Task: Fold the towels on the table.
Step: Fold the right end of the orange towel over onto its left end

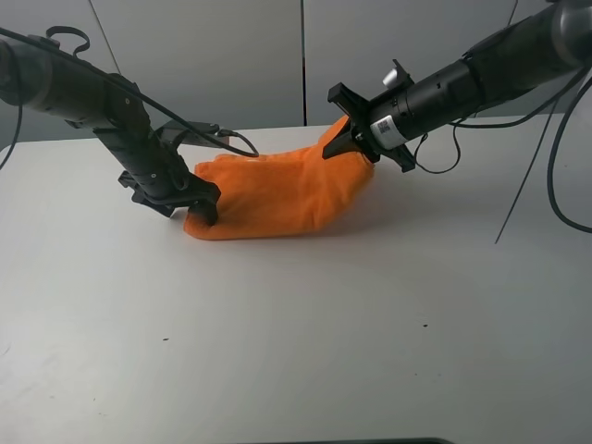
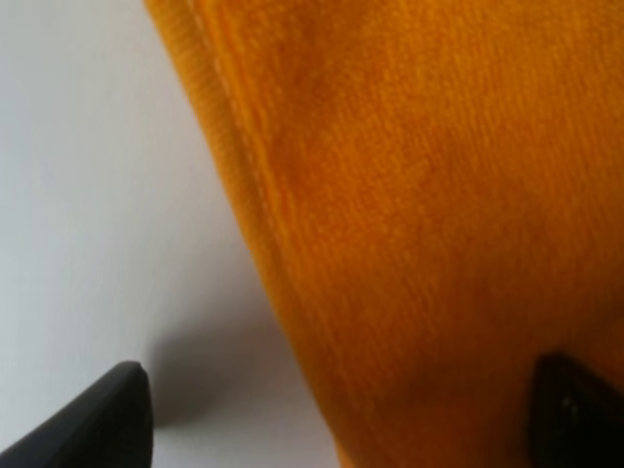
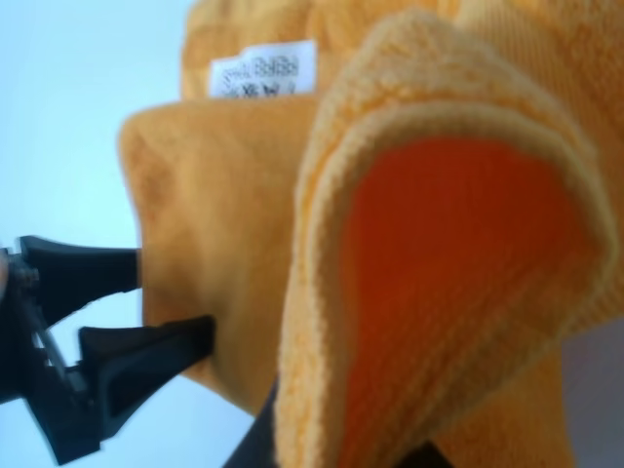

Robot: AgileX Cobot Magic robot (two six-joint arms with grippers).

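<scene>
One fold looks barely begun: your towel (image 1: 277,194) lies in a fairly smooth, layered strip on the table (image 1: 277,351), right gripper (image 1: 350,141) clenched on its raised corner, left gripper (image 1: 203,211) spread wide at the opposite edge; the rest of the folding is yet to do.

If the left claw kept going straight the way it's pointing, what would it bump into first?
Probably the orange towel: the open left gripper straddles its hemmed edge, with the table right beneath. Depth is hard to judge.
</scene>
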